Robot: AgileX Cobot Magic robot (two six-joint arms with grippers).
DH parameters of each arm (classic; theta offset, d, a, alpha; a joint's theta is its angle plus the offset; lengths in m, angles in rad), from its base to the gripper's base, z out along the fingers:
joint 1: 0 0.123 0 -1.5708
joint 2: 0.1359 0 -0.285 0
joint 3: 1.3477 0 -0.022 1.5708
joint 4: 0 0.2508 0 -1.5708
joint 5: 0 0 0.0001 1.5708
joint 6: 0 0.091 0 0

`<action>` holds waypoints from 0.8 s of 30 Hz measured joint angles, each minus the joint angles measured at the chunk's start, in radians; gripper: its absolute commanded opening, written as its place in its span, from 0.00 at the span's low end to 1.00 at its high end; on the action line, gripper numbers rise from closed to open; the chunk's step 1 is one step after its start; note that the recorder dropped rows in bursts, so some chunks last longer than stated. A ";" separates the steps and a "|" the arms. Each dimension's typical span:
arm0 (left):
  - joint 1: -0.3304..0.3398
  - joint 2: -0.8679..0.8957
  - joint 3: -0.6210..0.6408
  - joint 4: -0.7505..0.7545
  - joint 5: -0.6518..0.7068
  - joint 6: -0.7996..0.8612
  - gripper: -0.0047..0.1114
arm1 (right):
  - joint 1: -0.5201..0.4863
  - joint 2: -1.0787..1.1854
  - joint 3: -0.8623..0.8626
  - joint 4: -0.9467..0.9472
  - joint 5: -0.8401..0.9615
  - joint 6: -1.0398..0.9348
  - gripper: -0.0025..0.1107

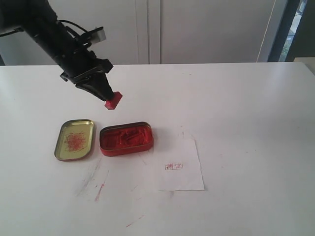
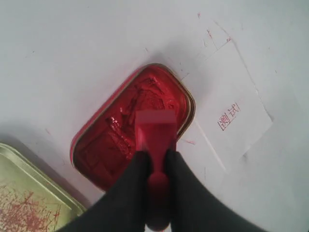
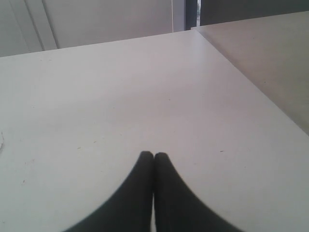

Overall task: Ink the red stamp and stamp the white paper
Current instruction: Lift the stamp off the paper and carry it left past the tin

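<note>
My left gripper (image 1: 104,93) is shut on the handle of the red stamp (image 1: 113,101), which hangs in the air above and behind the open red ink tin (image 1: 126,139). In the left wrist view the red stamp (image 2: 155,135) sits between the black fingers (image 2: 133,179), its base over the ink tin (image 2: 116,140). The white paper (image 1: 179,164) lies right of the tin and bears a small red stamp mark (image 1: 174,166); the same paper (image 2: 236,116) appears in the left wrist view. My right gripper (image 3: 154,155) is shut with nothing in it, over bare white table.
The tin's gold lid (image 1: 75,139) lies open-side up left of the tin, streaked with red. Red smears (image 1: 101,187) mark the tabletop in front of the tin. The table's right edge (image 3: 251,92) shows in the right wrist view.
</note>
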 measured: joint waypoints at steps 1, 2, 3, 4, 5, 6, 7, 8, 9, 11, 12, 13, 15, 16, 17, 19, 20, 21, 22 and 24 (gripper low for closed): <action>0.012 -0.009 0.014 -0.011 0.000 0.005 0.04 | 0.000 0.000 0.000 0.000 0.000 0.000 0.02; 0.023 -0.014 0.026 -0.027 0.000 0.011 0.04 | 0.000 0.000 0.000 0.000 0.000 0.000 0.02; 0.036 -0.023 0.043 -0.042 -0.002 0.018 0.04 | 0.000 0.000 0.000 0.000 0.000 0.000 0.02; 0.051 -0.032 0.061 -0.060 -0.002 0.022 0.04 | 0.000 0.000 0.000 0.000 0.000 0.000 0.02; 0.066 -0.039 0.078 -0.078 -0.005 0.031 0.04 | 0.000 0.000 0.000 0.000 0.000 0.000 0.02; 0.081 -0.046 0.096 -0.095 -0.007 0.042 0.04 | 0.000 0.000 0.000 0.000 0.000 0.000 0.02; 0.097 -0.055 0.115 -0.115 -0.007 0.054 0.04 | 0.000 0.000 0.000 0.000 0.000 0.000 0.02; 0.112 -0.063 0.134 -0.136 -0.009 0.067 0.04 | 0.000 0.000 0.000 0.000 0.000 0.000 0.02; 0.126 -0.070 0.151 -0.152 -0.009 0.079 0.04 | 0.000 0.000 0.000 0.000 0.000 0.000 0.02; 0.150 -0.085 0.180 -0.168 -0.011 0.092 0.04 | 0.000 0.000 0.000 0.000 0.000 0.000 0.02; 0.159 -0.090 0.193 -0.175 -0.013 0.100 0.04 | 0.000 0.000 0.000 0.000 0.000 0.000 0.02; 0.170 -0.099 0.210 -0.184 -0.017 0.112 0.04 | 0.000 0.000 0.000 0.000 0.000 0.000 0.02; 0.191 -0.113 0.241 -0.202 -0.020 0.135 0.04 | 0.000 0.000 0.000 0.000 0.000 0.000 0.02; 0.200 -0.120 0.257 -0.213 -0.022 0.147 0.04 | 0.000 0.000 0.000 0.000 0.000 0.000 0.02; 0.208 -0.128 0.273 -0.223 -0.024 0.156 0.04 | 0.000 0.000 0.000 0.000 0.000 0.000 0.02; 0.228 -0.143 0.306 -0.252 -0.026 0.187 0.04 | 0.000 0.000 0.000 0.000 0.000 0.000 0.02; 0.237 -0.149 0.319 -0.266 -0.026 0.196 0.04 | 0.000 0.000 0.000 0.000 0.000 0.000 0.02; 0.242 -0.152 0.332 -0.281 -0.026 0.211 0.04 | 0.000 0.000 0.000 0.000 0.000 0.000 0.02; 0.251 -0.155 0.351 -0.302 -0.026 0.228 0.04 | 0.000 0.000 0.000 0.000 0.000 0.000 0.02; 0.257 -0.159 0.380 -0.333 -0.018 0.248 0.04 | 0.000 0.000 0.000 0.000 0.000 0.000 0.02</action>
